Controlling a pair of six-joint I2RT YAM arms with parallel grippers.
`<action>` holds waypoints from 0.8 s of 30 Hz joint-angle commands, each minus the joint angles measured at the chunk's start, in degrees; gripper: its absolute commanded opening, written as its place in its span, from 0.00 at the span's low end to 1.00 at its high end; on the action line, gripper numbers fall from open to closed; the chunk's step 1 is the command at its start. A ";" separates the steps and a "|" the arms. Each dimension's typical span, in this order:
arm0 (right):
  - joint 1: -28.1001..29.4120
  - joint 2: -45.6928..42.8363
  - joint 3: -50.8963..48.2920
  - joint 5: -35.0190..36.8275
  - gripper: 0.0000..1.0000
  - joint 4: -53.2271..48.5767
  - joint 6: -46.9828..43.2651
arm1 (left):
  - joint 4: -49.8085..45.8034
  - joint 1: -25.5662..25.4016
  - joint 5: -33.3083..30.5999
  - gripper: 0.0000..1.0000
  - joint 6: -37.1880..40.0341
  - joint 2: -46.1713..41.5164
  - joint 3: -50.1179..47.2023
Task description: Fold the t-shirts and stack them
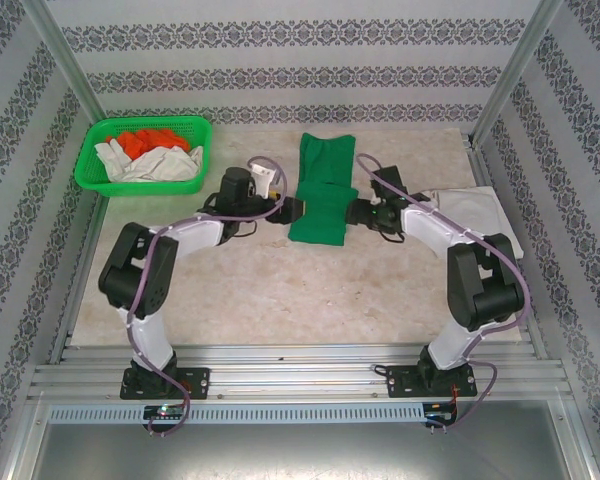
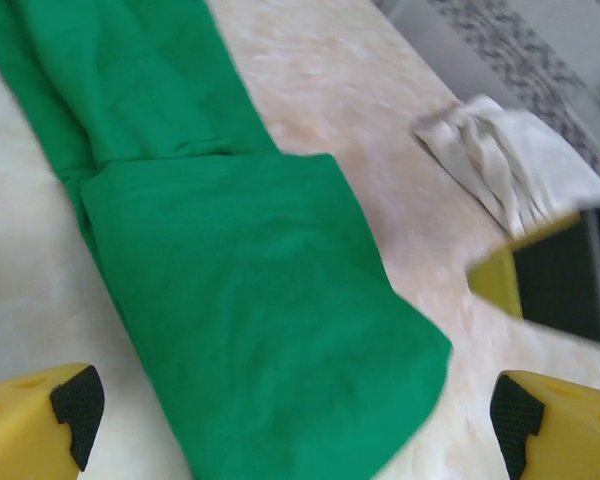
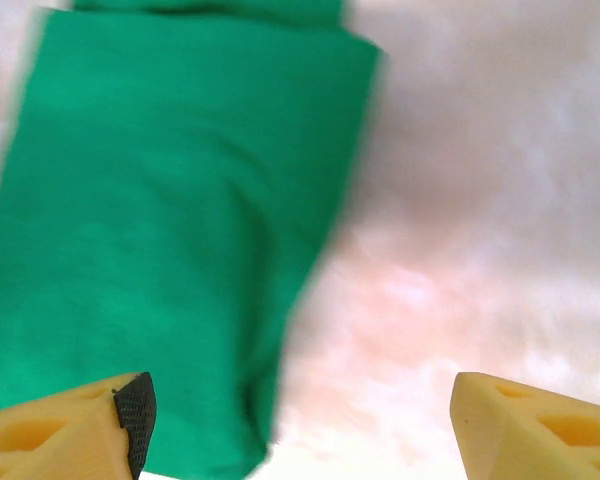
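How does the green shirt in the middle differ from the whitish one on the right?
Colour: the green t-shirt is solid green, the off-white t-shirt pale. Place: the green one lies mid-table; the off-white one lies near the right edge, partly behind the right arm. Shape: the green one is a long strip with its near end doubled over; the off-white one looks squarish. Both lie on the table.
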 commanded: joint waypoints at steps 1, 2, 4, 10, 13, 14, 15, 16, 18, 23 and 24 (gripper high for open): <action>-1.38 -1.35 -1.92 -6.30 0.77 5.09 8.99 | -8.06 -0.93 -8.95 1.00 -15.68 4.55 6.48; -1.60 -0.61 -1.44 -6.72 0.77 5.17 8.72 | -12.29 -1.07 -9.44 1.00 -16.26 6.12 9.54; -1.80 1.67 0.63 -8.00 0.77 4.60 7.72 | -20.23 -1.34 -9.29 1.00 -14.23 9.34 15.54; -3.11 10.72 9.88 -11.41 0.66 3.54 6.01 | -26.25 -1.57 -9.47 1.00 -17.06 15.66 23.87; -3.69 15.44 14.73 -13.08 0.62 2.36 5.43 | -28.83 -1.57 -8.04 0.99 -17.23 17.99 27.11; -3.76 16.81 16.15 -13.64 0.61 2.17 5.23 | -28.75 -1.60 -7.42 0.98 -17.48 18.64 27.69; -3.87 18.11 17.36 -14.53 0.60 2.02 5.29 | -28.18 -1.59 -6.55 0.96 -17.96 19.10 27.93; -3.93 19.50 18.75 -15.54 0.59 1.94 5.38 | -27.41 -1.61 -5.50 0.93 -18.46 19.64 28.03; -3.94 21.25 20.18 -17.00 0.57 3.07 6.14 | -26.11 -1.64 -4.19 0.87 -19.64 20.34 28.20; -3.80 25.51 23.16 -23.06 0.53 5.76 8.15 | -24.45 -1.88 -2.64 0.78 -21.29 22.06 28.12; -3.76 25.97 23.24 -23.86 0.51 6.56 8.49 | -24.03 -1.88 -2.24 0.76 -21.63 22.32 27.98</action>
